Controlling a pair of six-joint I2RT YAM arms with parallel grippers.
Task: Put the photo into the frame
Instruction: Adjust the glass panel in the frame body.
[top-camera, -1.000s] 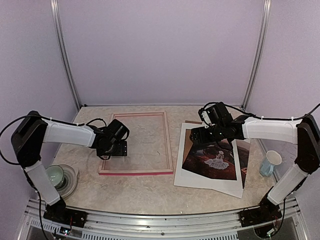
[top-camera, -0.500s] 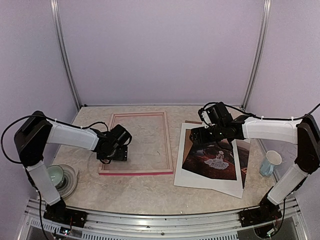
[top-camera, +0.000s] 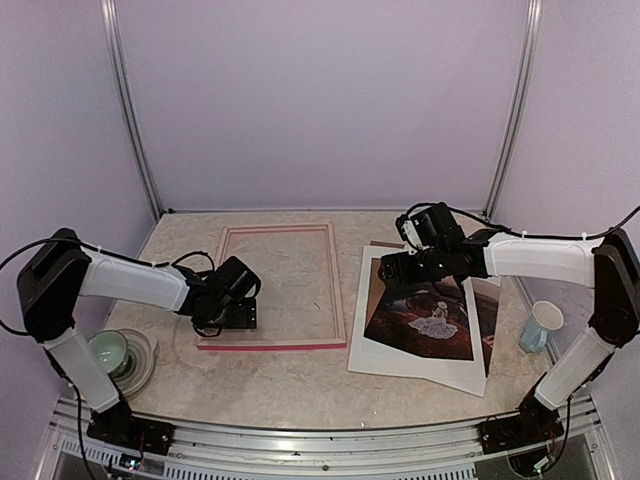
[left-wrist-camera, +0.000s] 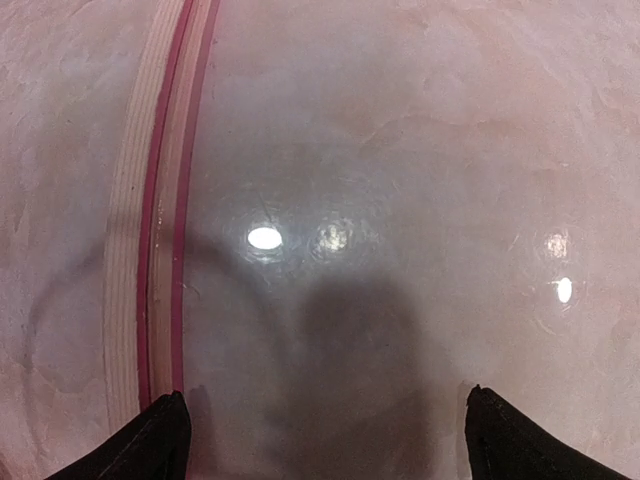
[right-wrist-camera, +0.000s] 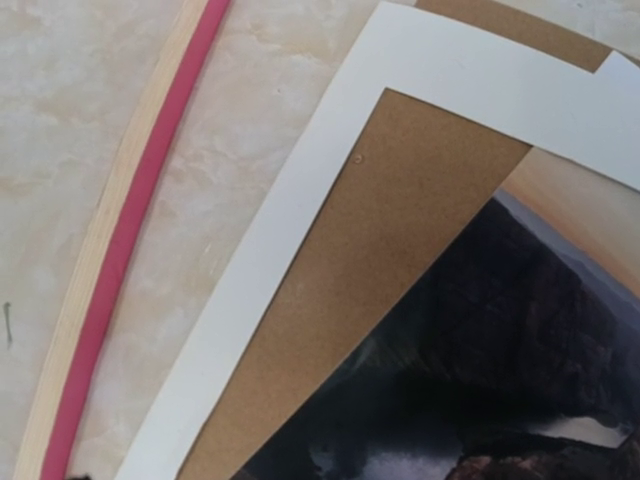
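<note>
The photo (top-camera: 425, 322), a dark reddish-brown print with a small white figure, lies flat right of centre in the top view. It rests under a white mat sheet (top-camera: 400, 362) and on a brown backing board (right-wrist-camera: 400, 230), just right of the frame (top-camera: 275, 344) and outside it. The right gripper (top-camera: 397, 272) hovers over the photo's upper left corner, jaws spread wide and holding nothing. The left gripper (left-wrist-camera: 325, 440) is likewise wide open and empty. Its 2 dark fingertips (left-wrist-camera: 160, 440) are low over the frame's lower left corner, one above the pink-red rail and the other over the glossy surface inside. The frame lies flat left of centre on the table (top-camera: 300, 388). A pale cup (top-camera: 540, 327) stands at the right edge, and a green bowl (top-camera: 110, 350) on a plate (top-camera: 145, 362) sits at lower left.
</note>
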